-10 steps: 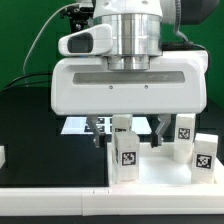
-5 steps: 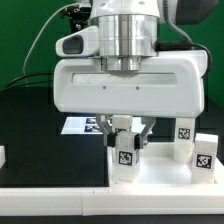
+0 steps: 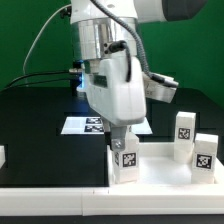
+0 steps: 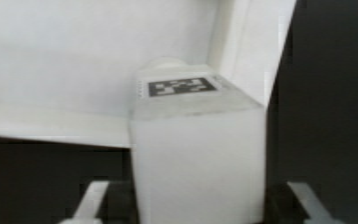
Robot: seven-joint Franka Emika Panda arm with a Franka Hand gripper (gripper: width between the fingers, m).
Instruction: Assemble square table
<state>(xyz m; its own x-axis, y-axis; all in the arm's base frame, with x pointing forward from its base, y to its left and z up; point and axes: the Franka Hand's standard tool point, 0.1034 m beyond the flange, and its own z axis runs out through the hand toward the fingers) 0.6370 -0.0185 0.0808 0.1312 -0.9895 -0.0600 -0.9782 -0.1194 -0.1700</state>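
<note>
At the near edge of the black tabletop, toward the exterior view's left, a small white block is cut off by the frame, and a white border strip runs along the front. Farther back lies the marker board, a thin flat white sheet printed with black tags. Next comes the arm's two-finger gripper, lowered onto a short white plastic leg with a black-and-white tag; this leg stands upright at the near left corner of the large white square plastic panel with a raised rim. The wrist view shows the leg filling the gap between the two fingers, which stand narrowed at its sides, so the leg appears clasped, though contact at the pads is hidden. Two further white tagged legs stand upright near the panel's right edge; a fourth is partly visible behind the gripper and the clasped leg.

Risks, as a judgement: a grip set high on the leg may let it tilt or slip on lifting; the panel's rim beside it could catch its base. The two right-hand legs stand well apart from the gripper and seem unlikely to obstruct.
</note>
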